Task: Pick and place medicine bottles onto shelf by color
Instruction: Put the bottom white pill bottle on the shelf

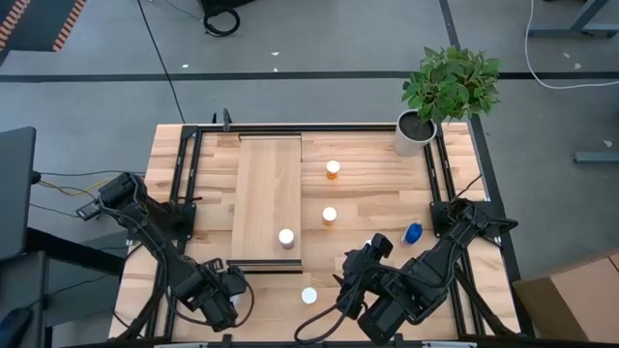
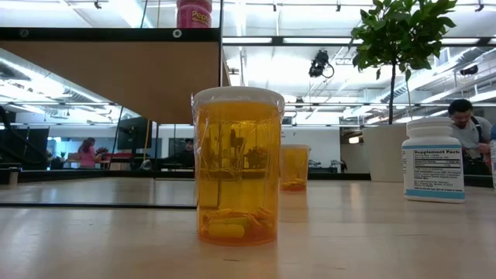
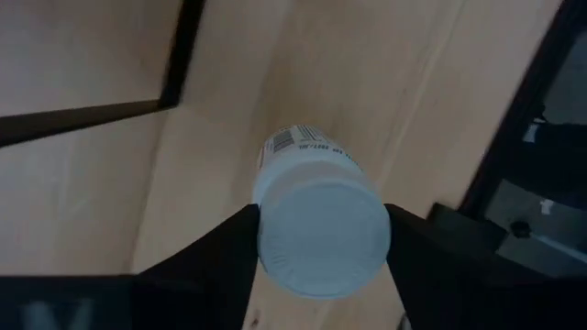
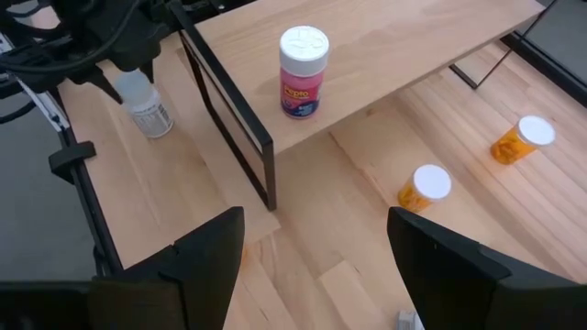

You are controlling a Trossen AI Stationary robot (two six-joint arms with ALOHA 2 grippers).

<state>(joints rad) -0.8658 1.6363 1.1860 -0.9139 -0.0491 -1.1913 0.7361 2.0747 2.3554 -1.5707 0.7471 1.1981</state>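
High view, near table edge | left hand (image 3: pixel 316 266) clamped on white bottle (image 3: pixel 316 220), just off the shelf's (image 1: pixel 266 193) dark-framed end | right hand (image 4: pixel 312 275) spread wide, holding nothing, near blue bottle (image 1: pixel 413 233) | pink bottle (image 4: pixel 302 71) upright on shelf | two orange bottles (image 1: pixel 333 170) (image 1: pixel 330 216) on table (image 1: pixel 377 193) beside shelf

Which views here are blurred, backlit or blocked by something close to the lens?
Low view: the orange bottle looms close, backlit by bright ceiling lights. Left wrist view: the white bottle between the left gripper fingers is soft. High view: evenly lit and clear.
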